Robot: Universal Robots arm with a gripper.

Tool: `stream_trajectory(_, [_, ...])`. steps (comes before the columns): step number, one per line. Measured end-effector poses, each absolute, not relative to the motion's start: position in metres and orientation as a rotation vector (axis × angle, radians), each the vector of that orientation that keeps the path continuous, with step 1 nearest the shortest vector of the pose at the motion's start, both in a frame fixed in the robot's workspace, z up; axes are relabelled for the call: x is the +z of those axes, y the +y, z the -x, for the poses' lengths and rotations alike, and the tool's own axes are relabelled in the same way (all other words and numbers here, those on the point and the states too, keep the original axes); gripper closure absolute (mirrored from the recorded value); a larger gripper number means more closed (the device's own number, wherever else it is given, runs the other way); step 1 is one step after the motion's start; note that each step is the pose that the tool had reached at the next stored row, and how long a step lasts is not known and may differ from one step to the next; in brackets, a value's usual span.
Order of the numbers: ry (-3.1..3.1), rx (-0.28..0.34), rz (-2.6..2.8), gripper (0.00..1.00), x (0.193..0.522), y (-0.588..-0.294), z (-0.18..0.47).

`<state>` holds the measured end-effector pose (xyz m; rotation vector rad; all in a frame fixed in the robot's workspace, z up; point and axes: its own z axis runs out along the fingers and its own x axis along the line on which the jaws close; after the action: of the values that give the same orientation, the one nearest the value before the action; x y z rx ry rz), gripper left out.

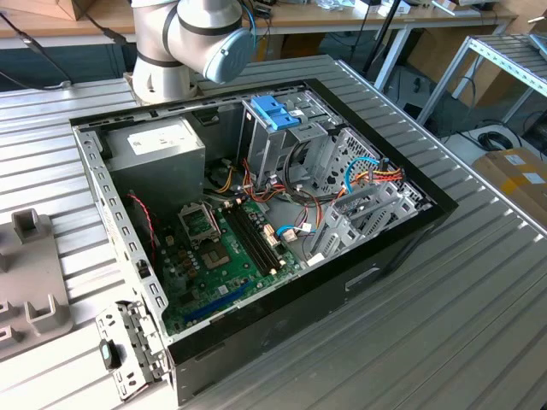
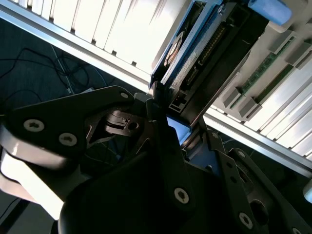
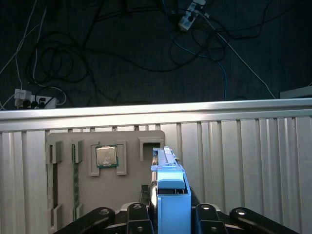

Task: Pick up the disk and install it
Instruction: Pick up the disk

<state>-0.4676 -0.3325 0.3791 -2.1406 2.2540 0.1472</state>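
First wrist view: gripper [image 3: 169,215] jaws pinching disk [image 3: 168,178] edge-on, grey tray [image 3: 131,195] with processor [image 3: 106,156] behind

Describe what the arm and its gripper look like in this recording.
The arm has rounded silver-grey joint housings, one closed by a pale blue round cap. The gripper is matte black, built of flat linkage plates joined by silver screw heads.

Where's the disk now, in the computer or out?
Out: the gripper grips the disk on edge over the grey tray.
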Motion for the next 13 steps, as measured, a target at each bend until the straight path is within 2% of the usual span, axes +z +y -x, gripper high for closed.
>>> stream_trajectory(13, [2.248,0.158,2.136,0.63,0.390,-0.332,0.468])
